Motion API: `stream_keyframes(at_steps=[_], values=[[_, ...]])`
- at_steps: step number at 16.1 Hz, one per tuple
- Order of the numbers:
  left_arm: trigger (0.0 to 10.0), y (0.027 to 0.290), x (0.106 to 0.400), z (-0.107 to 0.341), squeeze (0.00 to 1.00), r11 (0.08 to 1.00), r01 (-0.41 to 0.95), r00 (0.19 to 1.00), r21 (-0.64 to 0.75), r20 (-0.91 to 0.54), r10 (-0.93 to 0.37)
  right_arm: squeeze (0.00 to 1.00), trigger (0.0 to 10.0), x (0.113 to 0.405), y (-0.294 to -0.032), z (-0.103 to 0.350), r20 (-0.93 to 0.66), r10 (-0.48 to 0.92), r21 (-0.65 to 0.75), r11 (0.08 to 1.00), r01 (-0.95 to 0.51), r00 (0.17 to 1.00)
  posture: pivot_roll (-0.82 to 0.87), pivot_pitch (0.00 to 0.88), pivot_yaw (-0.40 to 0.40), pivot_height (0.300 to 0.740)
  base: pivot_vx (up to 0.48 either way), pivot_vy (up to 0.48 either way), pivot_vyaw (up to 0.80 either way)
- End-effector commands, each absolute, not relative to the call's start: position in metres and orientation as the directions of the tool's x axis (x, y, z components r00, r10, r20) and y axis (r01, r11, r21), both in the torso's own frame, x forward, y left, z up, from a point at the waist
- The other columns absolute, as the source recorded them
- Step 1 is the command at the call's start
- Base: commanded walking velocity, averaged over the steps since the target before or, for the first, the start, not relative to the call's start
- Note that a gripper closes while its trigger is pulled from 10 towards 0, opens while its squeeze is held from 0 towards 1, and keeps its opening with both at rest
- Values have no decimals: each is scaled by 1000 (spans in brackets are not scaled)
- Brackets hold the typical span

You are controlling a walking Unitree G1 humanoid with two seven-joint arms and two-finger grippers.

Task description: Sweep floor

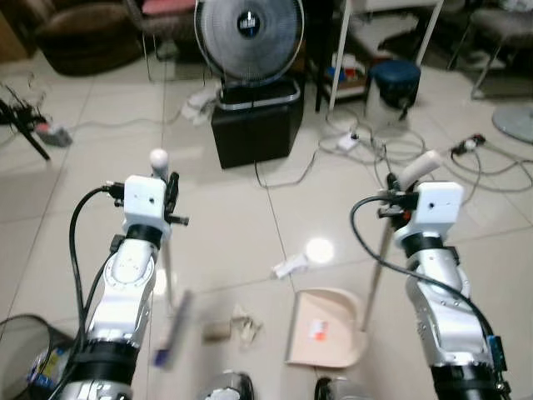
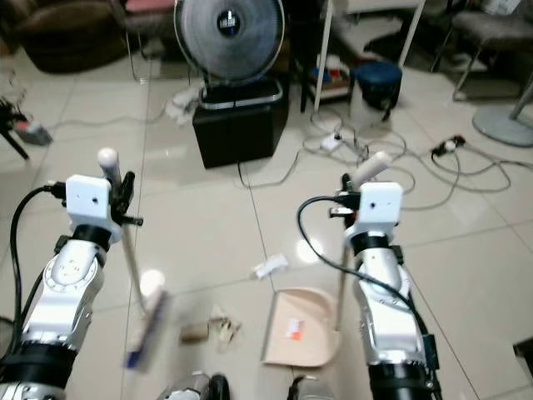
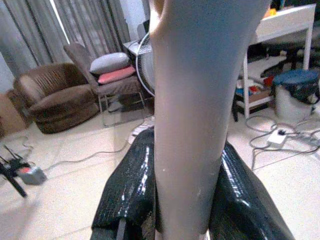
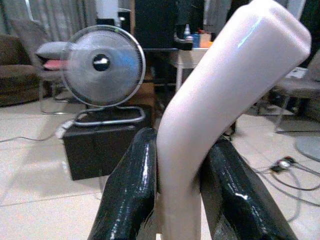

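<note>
Mid-sweep: left gripper [image 1: 171, 200] clamped on broom [image 1: 169, 293], right gripper [image 1: 398, 202] clamped on dustpan [image 1: 326, 327] handle. Next, brush crumpled paper [image 1: 233, 327] (just beside the pan's mouth) rightward into it

A home living room: brown armchair [image 3: 55, 100], standing fan [image 1: 248, 37], tiled floor [image 1: 83, 158], curtains [image 3: 75, 22].

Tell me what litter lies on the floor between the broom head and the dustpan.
Between the broom head and the dustpan lie a small brown scrap and a crumpled paper piece, seen in both eye views.

head stereo: down at floor | wrists: close along handles, share fan [image 4: 102, 65]
</note>
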State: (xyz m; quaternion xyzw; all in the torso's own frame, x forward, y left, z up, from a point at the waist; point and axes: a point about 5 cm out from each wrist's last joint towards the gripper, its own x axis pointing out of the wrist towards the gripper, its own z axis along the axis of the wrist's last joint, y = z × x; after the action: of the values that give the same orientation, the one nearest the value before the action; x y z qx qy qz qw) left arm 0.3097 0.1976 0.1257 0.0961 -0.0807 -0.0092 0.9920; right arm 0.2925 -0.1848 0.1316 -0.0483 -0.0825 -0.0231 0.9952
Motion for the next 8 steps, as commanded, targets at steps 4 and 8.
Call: stream_keyframes(at_steps=[4,8], values=[[10000,191,317,141,0,987,-46,950,153,311,-4,0,10000,305,-190,130,262,-19,-173,983,66,965,46,283,60,740,0,0,0],[10000,192,318,141,0,984,-84,939,156,343,26,0,10000,317,-184,131,312,43,-230,973,32,949,56,347,55,740,0,0,0]])
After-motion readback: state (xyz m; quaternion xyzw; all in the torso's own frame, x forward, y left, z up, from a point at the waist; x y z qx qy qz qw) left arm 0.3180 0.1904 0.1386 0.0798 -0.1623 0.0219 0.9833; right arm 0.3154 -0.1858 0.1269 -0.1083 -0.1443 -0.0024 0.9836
